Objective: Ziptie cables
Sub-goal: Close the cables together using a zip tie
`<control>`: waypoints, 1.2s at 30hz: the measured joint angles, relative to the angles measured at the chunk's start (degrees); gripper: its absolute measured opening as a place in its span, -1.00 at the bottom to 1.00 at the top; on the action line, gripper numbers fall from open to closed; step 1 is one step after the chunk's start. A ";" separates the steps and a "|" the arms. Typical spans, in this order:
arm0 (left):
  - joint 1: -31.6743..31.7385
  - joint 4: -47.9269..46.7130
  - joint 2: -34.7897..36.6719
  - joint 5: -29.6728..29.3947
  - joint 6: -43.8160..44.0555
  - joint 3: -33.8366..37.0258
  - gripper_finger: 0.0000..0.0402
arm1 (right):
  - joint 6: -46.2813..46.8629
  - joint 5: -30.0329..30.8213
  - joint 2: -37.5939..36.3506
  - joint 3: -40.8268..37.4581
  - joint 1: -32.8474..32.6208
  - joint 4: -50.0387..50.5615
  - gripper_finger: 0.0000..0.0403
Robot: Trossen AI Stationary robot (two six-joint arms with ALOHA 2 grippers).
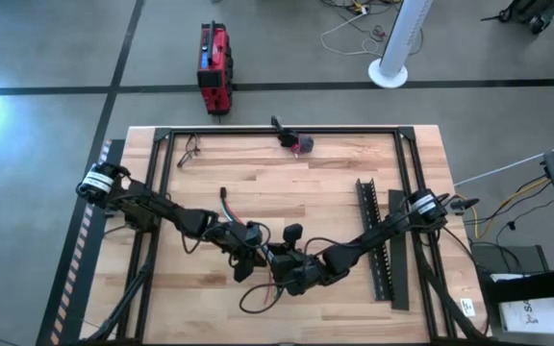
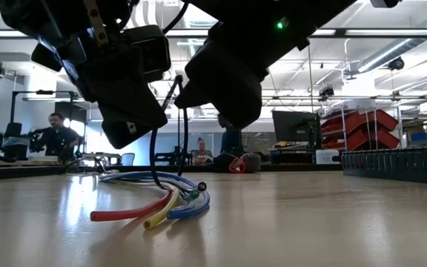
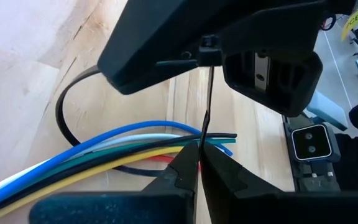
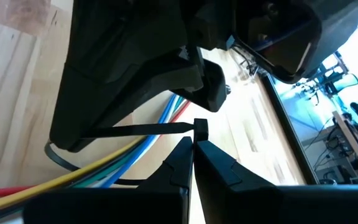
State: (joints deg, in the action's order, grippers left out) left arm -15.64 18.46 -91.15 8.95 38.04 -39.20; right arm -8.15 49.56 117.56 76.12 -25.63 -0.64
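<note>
The cables [image 2: 154,206], thin wires in red, yellow, blue and green, lie in a loose bundle on the wooden table; the left wrist view shows the cables [image 3: 92,158] just beyond my fingers. A thin black ziptie [image 4: 142,129] stretches between my two grippers above them, and its black loop [image 3: 59,115] curves down around the bundle. My left gripper [image 3: 199,155] and my right gripper [image 4: 192,144] meet tip to tip over the table's middle [image 1: 267,258], each shut on the ziptie. My left gripper pinches the ziptie's thin tail [image 3: 205,124] between its two fingertips. The tail runs straight on from them to the head in the other gripper, drawn taut and clear of the table. My right gripper pinches the ziptie's small square head [image 4: 200,128] between its fingertips. The strap runs off sideways from the head toward the left gripper, taut and above the cables.
A long black toothed rack [image 1: 373,240] lies on the table's right side. A small red and grey object [image 1: 301,144] sits at the far edge. A black frame [image 1: 162,173] borders the table. People sit in the room behind [image 2: 54,133].
</note>
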 joint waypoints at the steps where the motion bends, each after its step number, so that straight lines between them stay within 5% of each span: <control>1: 0.02 0.02 0.00 0.00 0.00 0.00 -1.00 | -0.01 0.00 0.00 0.00 0.00 0.00 -1.00; 36: 3.09 1.05 0.17 4.72 1.07 -0.02 -1.00 | -3.83 2.97 0.00 -0.20 -0.37 0.85 -1.00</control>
State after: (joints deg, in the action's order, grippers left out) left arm -12.55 19.51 -90.98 13.67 39.11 -39.22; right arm -11.98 52.53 117.56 75.92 -26.00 0.21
